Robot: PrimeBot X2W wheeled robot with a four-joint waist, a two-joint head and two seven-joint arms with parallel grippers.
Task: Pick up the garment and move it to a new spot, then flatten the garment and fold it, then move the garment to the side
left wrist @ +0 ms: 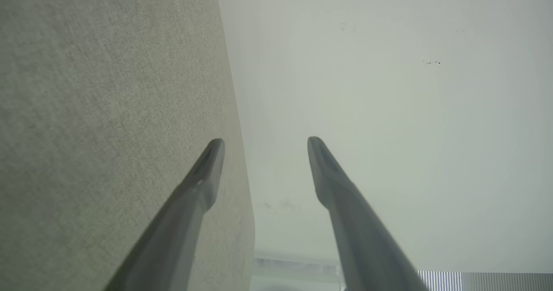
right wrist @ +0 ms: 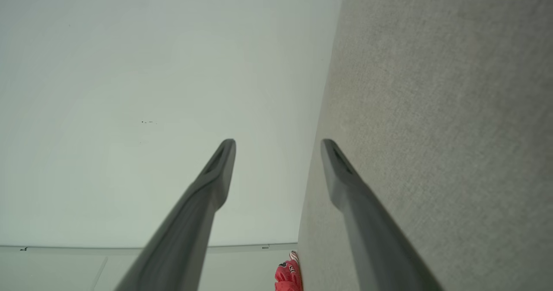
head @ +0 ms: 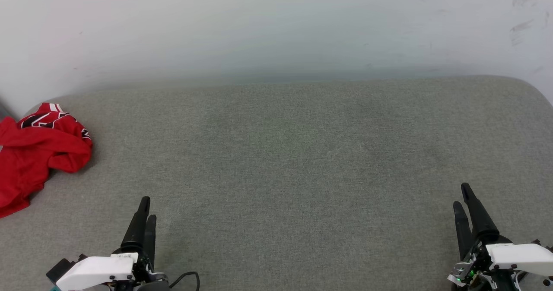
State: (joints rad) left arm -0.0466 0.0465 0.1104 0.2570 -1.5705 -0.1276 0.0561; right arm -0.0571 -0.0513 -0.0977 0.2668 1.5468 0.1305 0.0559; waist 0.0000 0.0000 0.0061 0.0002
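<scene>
Red and crumpled, the garment (head: 41, 153) is lying in a heap at the far left edge of the grey fabric-covered desk (head: 276, 174), with its black-and-white print and a strip of striped trim showing on top and part of it running off the head view's left side. The left gripper (head: 147, 209) is pointing up the view at the lower left, near the garment but not touching it, its jaws standing apart and gripping nothing. The right gripper (head: 461, 196) is sitting at the lower right, well apart from the garment, its jaws likewise spread and gripping nothing; in its wrist view the garment is showing as a small red patch at the desk's edge. The wide middle of the desk is stretching between the two grippers. A black cable (head: 186, 278) is curling just beside the left gripper's white housing. A pale wall (head: 276, 32) is rising behind the desk's far edge, with dark scuff marks (head: 525, 6) at its upper right.
</scene>
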